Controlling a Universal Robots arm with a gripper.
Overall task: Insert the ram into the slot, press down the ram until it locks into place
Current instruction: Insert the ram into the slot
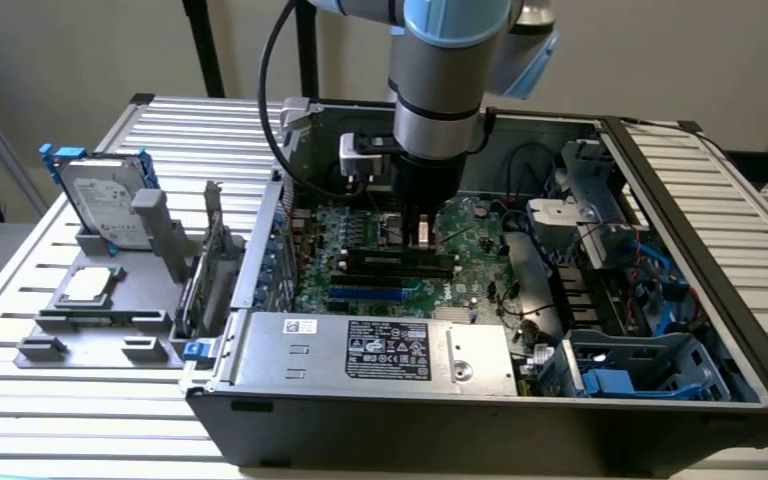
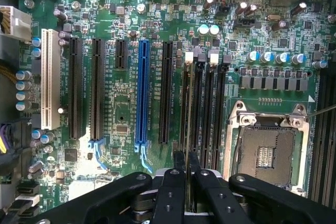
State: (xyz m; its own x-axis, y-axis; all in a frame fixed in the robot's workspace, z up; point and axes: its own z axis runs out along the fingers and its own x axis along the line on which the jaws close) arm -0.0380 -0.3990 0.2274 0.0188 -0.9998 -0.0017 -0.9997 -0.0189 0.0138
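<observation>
My gripper [image 1: 419, 232] reaches straight down into the open computer case, over the green motherboard [image 1: 357, 235]. In the wrist view the two black fingers [image 2: 178, 174] are closed on the ram [image 2: 188, 119], seen edge-on as a thin pale-green line. The ram runs along the length of one slot [image 2: 185, 103], the outermost of several parallel black memory sockets with pale end clips, on the side away from the processor socket. I cannot tell whether its lower edge sits in the slot or hangs just above it. The black sockets [image 1: 391, 262] lie right under the gripper in the exterior view.
A blue socket [image 2: 142, 93] and black expansion sockets lie beside the memory sockets, and the open processor socket [image 2: 268, 150] is on their other side. The silver power supply [image 1: 357, 350] fills the case front. Cables and a blue drive cage [image 1: 624, 370] crowd the exterior view's right. A hard drive [image 1: 104, 205] stands outside on the left.
</observation>
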